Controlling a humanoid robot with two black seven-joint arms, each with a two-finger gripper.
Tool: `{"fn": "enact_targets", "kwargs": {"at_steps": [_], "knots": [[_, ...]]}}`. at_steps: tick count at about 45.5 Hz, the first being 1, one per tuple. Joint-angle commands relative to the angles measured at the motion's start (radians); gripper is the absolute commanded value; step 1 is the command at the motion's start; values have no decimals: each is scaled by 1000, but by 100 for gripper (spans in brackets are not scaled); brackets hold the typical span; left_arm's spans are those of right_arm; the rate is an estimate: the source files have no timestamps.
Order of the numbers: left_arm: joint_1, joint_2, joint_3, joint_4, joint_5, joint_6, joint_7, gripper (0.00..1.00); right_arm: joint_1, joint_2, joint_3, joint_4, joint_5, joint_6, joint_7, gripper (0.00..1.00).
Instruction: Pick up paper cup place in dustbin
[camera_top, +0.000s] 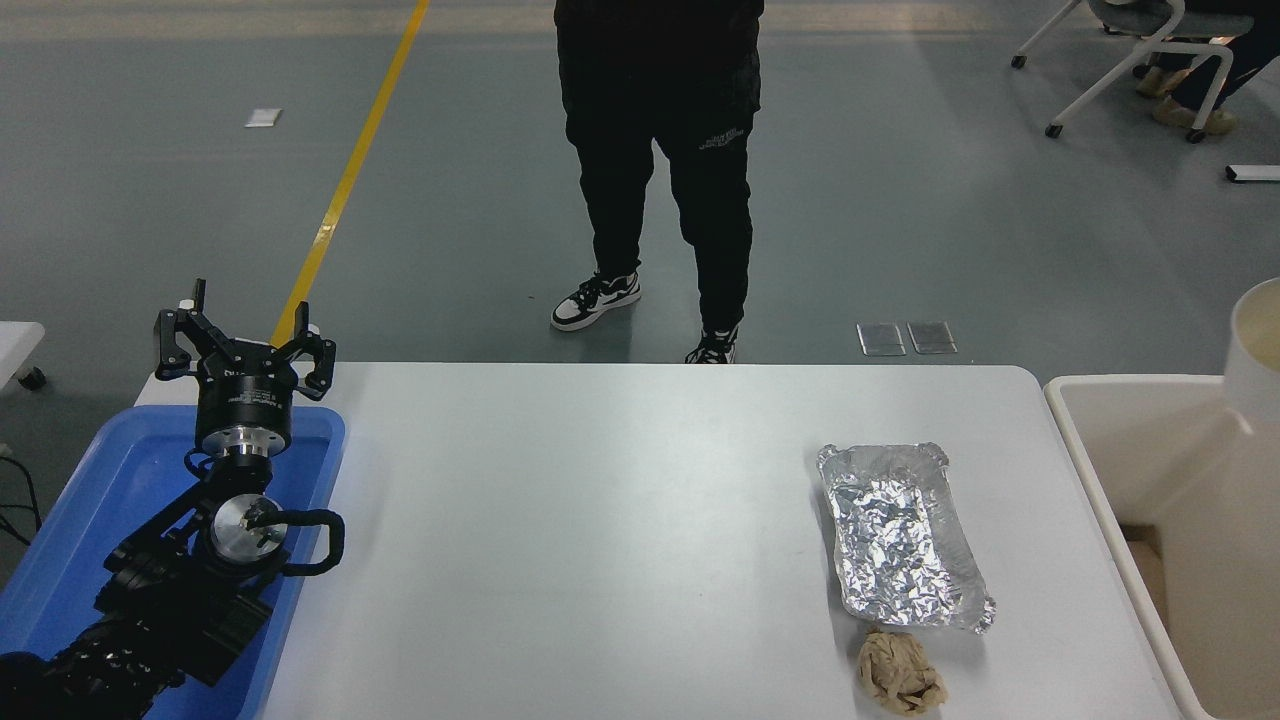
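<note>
Foil tray (905, 537) and brown wad (899, 673) lie near dustbin (1140, 420); left gripper (243, 345) spread apart.

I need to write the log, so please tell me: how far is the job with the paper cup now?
Done: the paper cup is off the white table and up over the dustbin, at the picture's right edge. In hand: carrying it; the right gripper is out of view. Left: the cup is not yet inside the bin. The left gripper is parked over the blue tray.
</note>
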Motion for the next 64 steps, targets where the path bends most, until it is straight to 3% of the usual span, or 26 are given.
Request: {"fn": "enact_targets", "kwargs": {"at_steps": [1, 4, 8, 17, 24, 29, 37, 49, 52, 55, 60, 64], "knots": [[1, 0, 0, 0, -2, 1, -1, 99, -132, -156, -30, -164, -153, -101, 1, 0], [0, 0, 0, 0, -2, 1, -1, 99, -208, -213, -22, -228, -154, -150, 1, 0], [0, 0, 0, 0, -3, 1, -2, 99, -459, -310, 50, -352, -154, -328, 1, 0], [0, 0, 0, 0, -5, 1, -2, 99, -1022, -314, 458, -604, -88, -492, 1, 0], [0, 0, 0, 0, -5, 1, -2, 99, -1411, -215, 863, -789, -19, -517, -1, 0], [0, 0, 0, 0, -5, 1, -2, 99, -1563, -118, 1020, -911, 27, -544, -1, 0], [0, 0, 0, 0, -5, 1, -2, 99, -1655, 2, 1043, -966, 130, -578, -4, 0], [0, -2, 0, 0, -3, 1, -2, 99, -1738, 114, 1052, -1043, 138, -633, -2, 1], [0, -2, 0, 0, -3, 1, -2, 99, -1744, 115, 1053, -1044, 138, -633, -2, 8], [0, -2, 0, 0, -5, 1, -2, 99, -1745, 123, 1053, -1043, 138, -638, -2, 21], [0, -2, 0, 0, -5, 1, -2, 99, -1747, 134, 1060, -1032, 139, -672, 1, 61], [0, 0, 0, 0, -3, 1, -2, 99, -1749, 140, 1072, -1028, 139, -675, -1, 87]]}}
